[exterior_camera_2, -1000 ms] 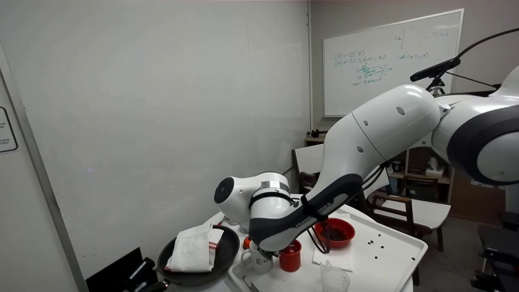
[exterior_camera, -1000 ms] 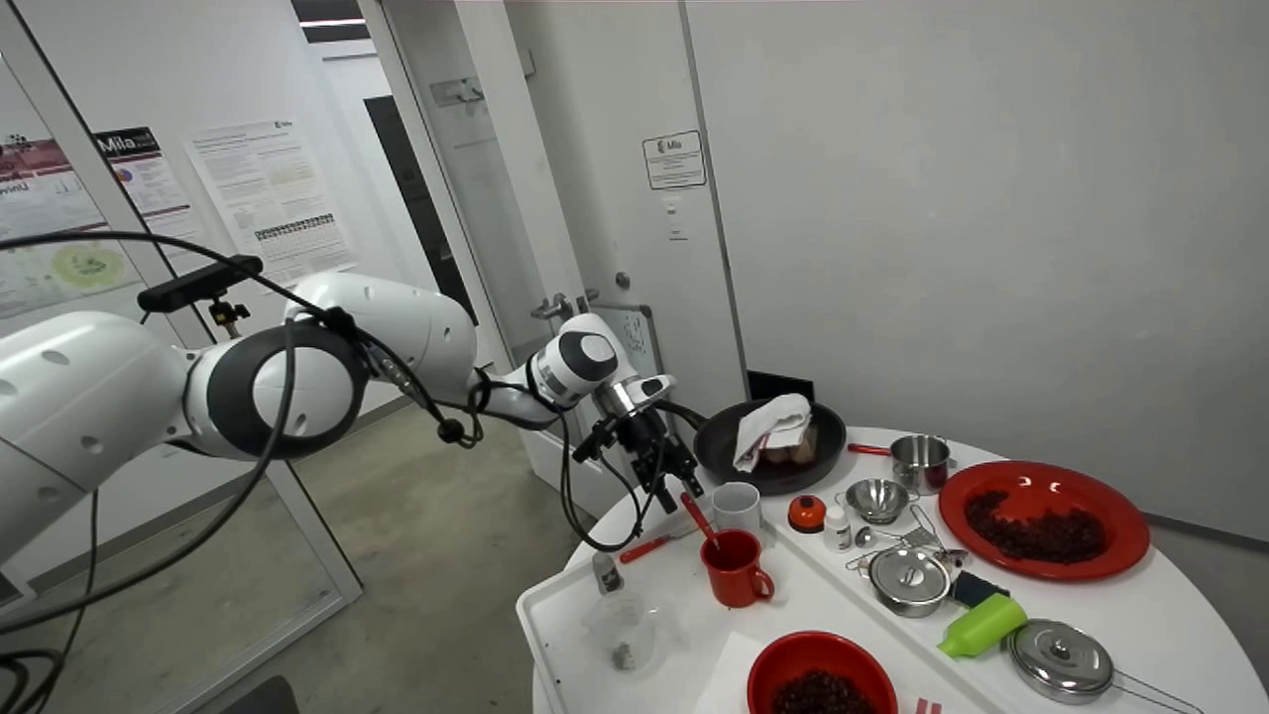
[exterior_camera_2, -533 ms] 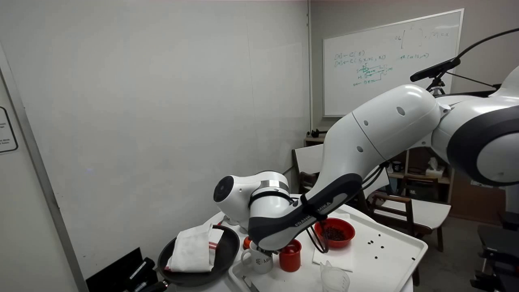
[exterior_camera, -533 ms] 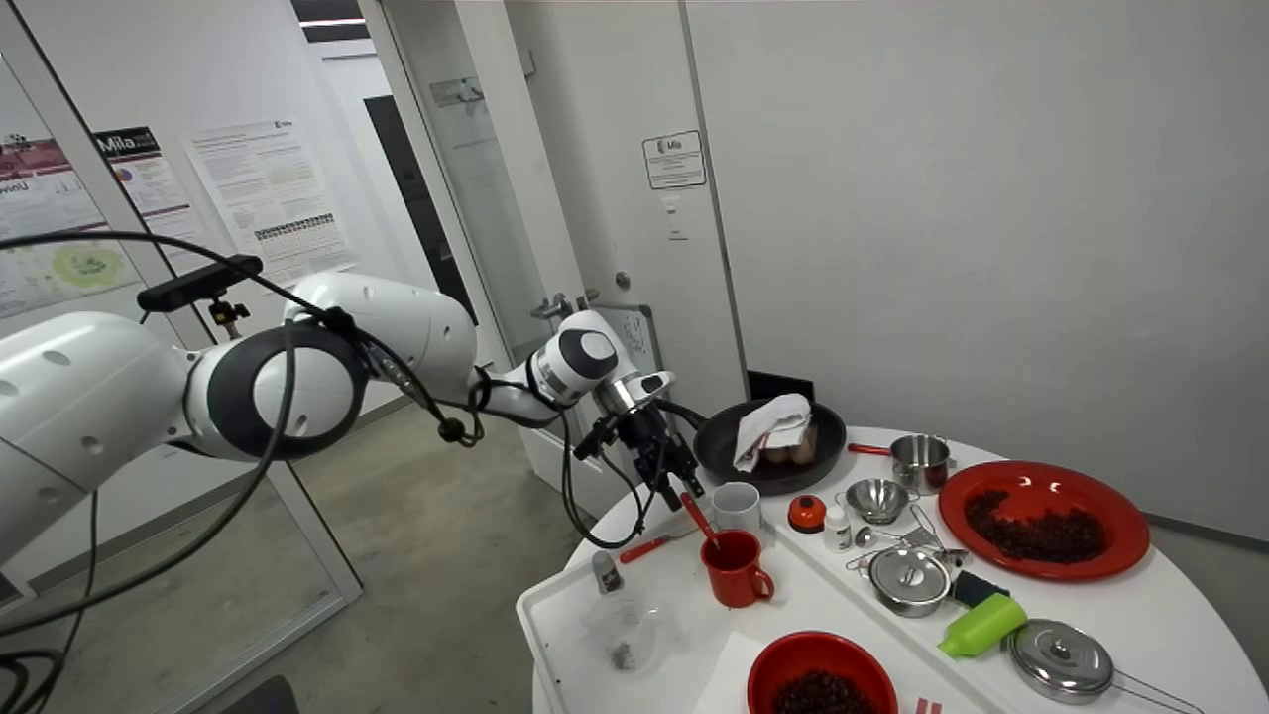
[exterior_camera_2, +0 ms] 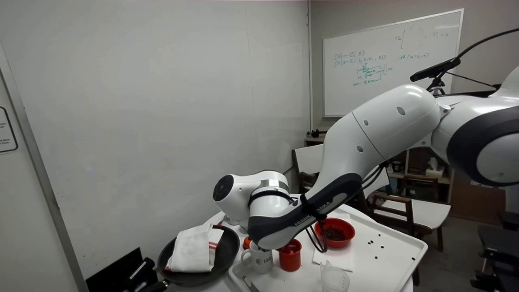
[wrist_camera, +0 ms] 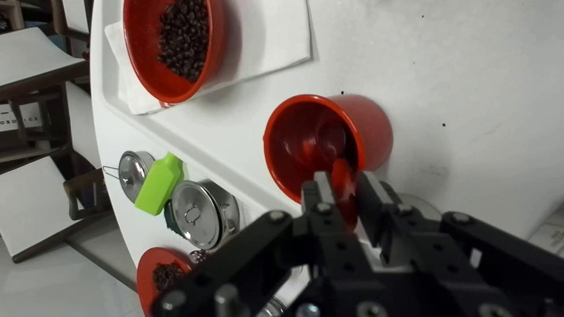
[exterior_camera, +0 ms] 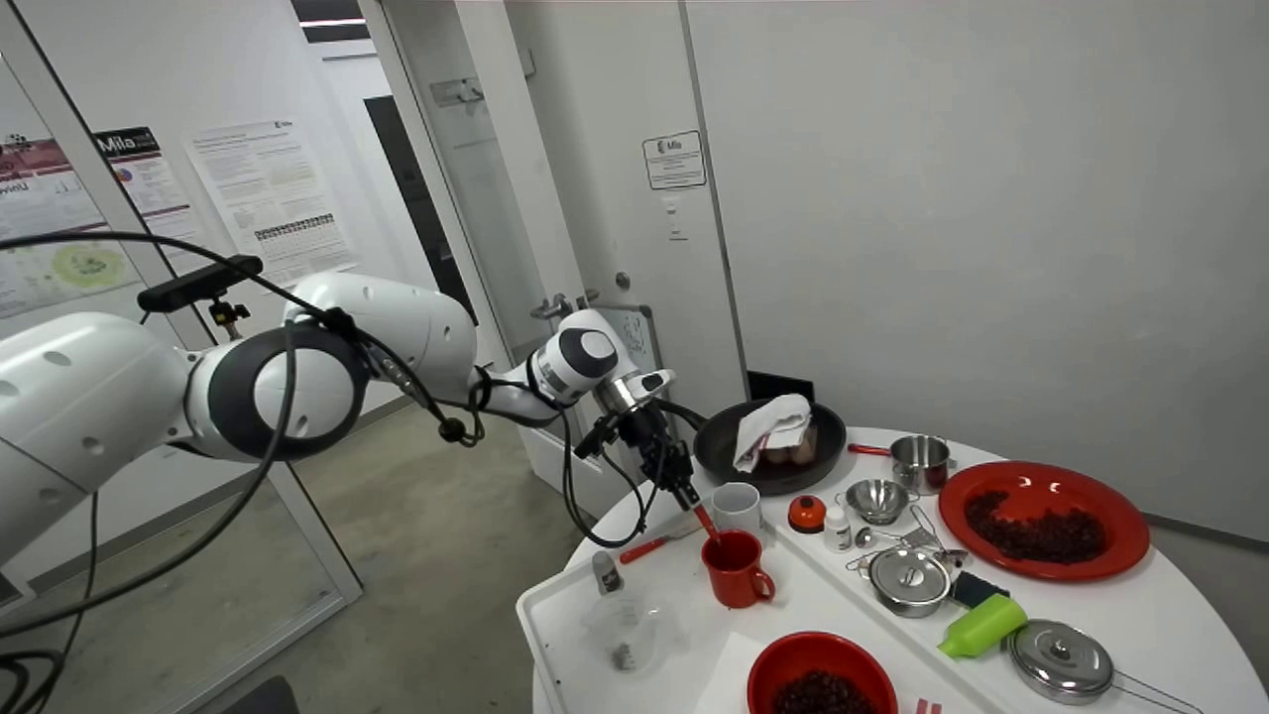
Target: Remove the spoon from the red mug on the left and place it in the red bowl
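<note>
having the gripper [wrist_camera: 345, 179] clamped on the spoon [wrist_camera: 343, 177] by its handle, showing no clear gap; seeing its lower end tilted inside the red mug [wrist_camera: 374, 127]; probably wanting slow lifting along that tilt, sparing the rim, clearing it before crossing to the red bowl [wrist_camera: 216, 48], standing apart.

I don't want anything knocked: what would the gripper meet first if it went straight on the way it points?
Beyond the spoon between its fingers, the gripper would probably meet the red mug, likely at its rim, though depth is unclear.
</note>
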Motion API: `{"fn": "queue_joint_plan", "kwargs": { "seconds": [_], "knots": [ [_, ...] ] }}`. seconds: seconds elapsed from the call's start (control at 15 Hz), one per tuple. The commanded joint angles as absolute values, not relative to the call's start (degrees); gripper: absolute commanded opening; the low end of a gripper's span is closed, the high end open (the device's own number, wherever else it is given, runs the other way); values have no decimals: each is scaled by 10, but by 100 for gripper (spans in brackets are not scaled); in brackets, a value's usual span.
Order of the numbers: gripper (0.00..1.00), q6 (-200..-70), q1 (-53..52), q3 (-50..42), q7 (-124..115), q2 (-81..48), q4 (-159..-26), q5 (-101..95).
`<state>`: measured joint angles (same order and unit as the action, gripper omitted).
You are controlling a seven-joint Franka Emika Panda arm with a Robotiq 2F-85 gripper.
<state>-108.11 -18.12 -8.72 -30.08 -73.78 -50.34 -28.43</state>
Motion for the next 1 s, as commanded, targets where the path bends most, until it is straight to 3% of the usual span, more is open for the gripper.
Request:
{"fn": "queue_joint_plan", "kwargs": {
  "seconds": [0.0,0.07,0.93],
  "knots": [
    [6,-1088,-179,-90,-297,-754,-479,-287],
    [10,-1089,-179,-90,-297,-753,-479,-288],
    [10,-1171,-179,-85,-311,-680,-546,-286]
  ]
}}
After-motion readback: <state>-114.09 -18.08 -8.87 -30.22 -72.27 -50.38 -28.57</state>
